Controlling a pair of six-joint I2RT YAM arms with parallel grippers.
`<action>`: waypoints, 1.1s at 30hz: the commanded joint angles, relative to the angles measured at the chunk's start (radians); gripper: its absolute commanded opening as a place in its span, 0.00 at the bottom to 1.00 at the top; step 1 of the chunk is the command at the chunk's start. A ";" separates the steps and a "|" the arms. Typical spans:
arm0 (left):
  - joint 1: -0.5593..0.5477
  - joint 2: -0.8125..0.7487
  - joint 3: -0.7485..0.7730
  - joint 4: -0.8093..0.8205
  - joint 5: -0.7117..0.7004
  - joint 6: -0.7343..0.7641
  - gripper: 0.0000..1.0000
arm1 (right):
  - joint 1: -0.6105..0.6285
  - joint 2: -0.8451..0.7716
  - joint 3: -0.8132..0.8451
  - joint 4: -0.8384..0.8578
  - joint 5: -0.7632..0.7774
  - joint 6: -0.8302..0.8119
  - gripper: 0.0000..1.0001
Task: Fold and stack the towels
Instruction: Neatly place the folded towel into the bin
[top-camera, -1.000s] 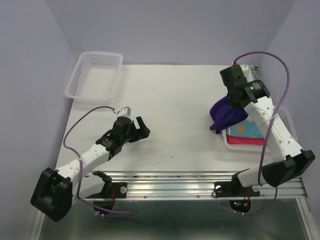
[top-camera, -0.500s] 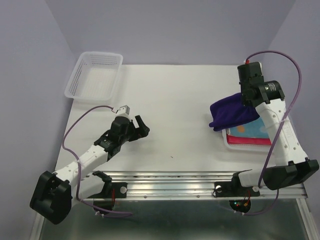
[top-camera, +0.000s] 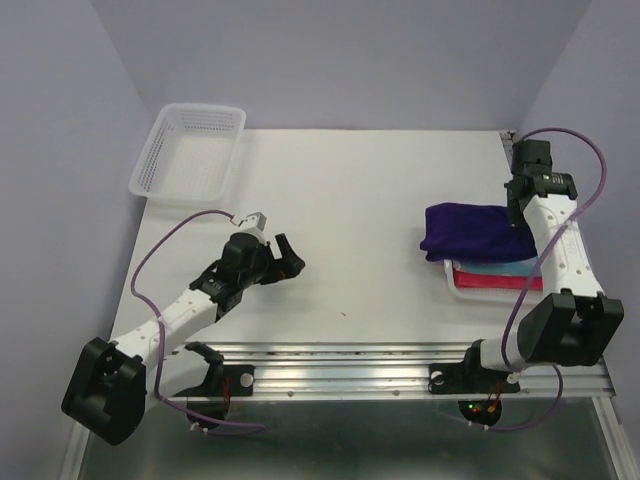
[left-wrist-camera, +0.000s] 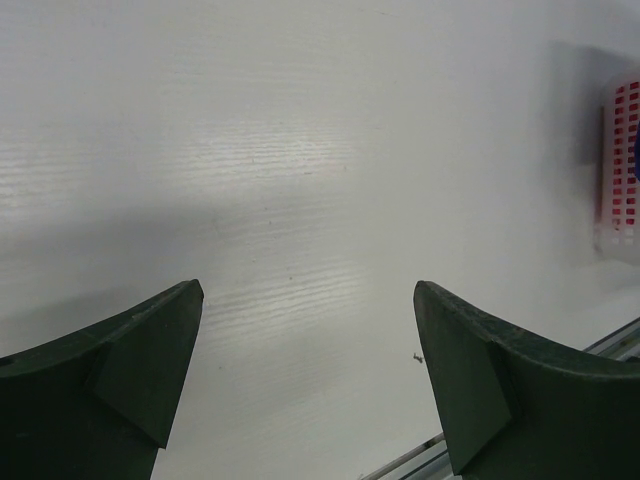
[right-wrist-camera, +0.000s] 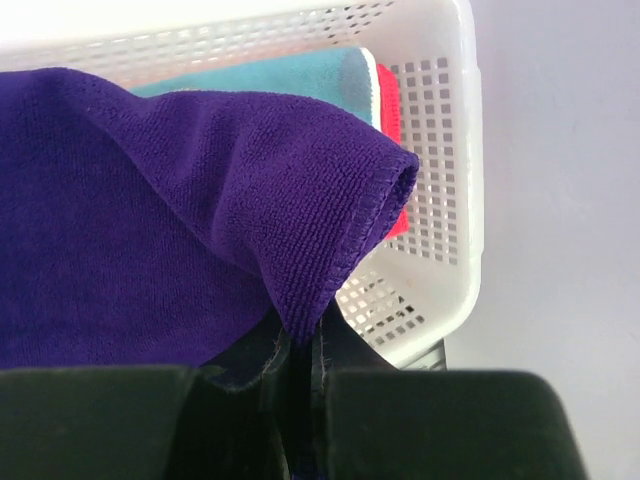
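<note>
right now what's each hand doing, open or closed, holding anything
Left hand: open, holding nothing.
Right hand: closed on the purple towel.

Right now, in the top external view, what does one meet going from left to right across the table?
white mesh basket → left gripper → purple towel

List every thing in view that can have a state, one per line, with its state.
purple towel: laid over the stack, corner pinched.
light blue towel: folded, in the right basket.
pink-red towel: folded, under the blue one.
left basket: upright, holds no towel.
left gripper: open, holding nothing.
right gripper: shut on the purple towel.
</note>
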 joint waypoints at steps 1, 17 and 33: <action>0.002 -0.003 -0.012 0.057 0.033 0.032 0.99 | -0.052 0.013 -0.057 0.136 -0.016 -0.088 0.01; 0.004 -0.003 -0.019 0.082 0.033 0.037 0.99 | -0.153 -0.007 -0.156 0.321 -0.039 -0.206 0.01; 0.006 0.031 -0.011 0.105 0.028 0.040 0.99 | -0.265 0.063 -0.061 0.377 -0.099 -0.335 0.04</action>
